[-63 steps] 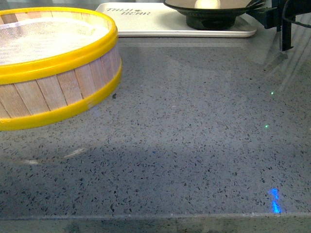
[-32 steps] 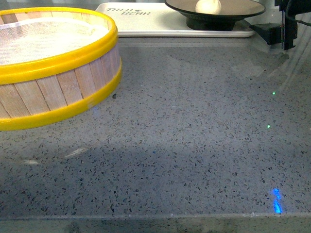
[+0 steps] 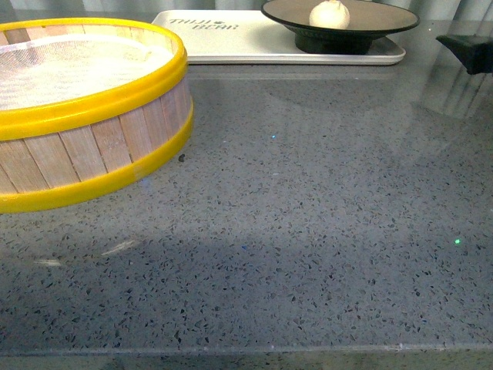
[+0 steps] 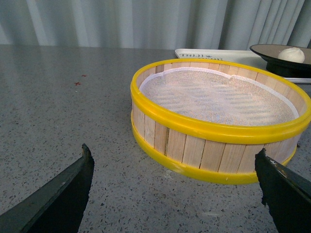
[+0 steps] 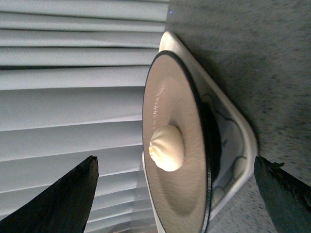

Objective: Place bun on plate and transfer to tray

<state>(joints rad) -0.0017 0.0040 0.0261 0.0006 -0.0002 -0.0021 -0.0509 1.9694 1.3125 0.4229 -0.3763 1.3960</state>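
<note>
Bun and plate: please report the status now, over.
Both grippers open, holding nothing: left gripper, right gripper. Bun on plate, plate on tray. Steamer basket stands apart; nothing in the way.

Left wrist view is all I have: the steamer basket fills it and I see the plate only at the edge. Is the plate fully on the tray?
Observer: Yes. In the front view the plate stands with its black foot on the tray, at the end away from the lettering.
Operator: Is the bun centred on it?
Observer: Roughly. The right wrist view shows the bun near the middle of the tan face.
Operator: Is the right gripper holding the plate?
Observer: No. The right gripper is open, its fingers apart from the plate's rim on either side; the front view shows only a dark fingertip to the right of the tray.
</note>
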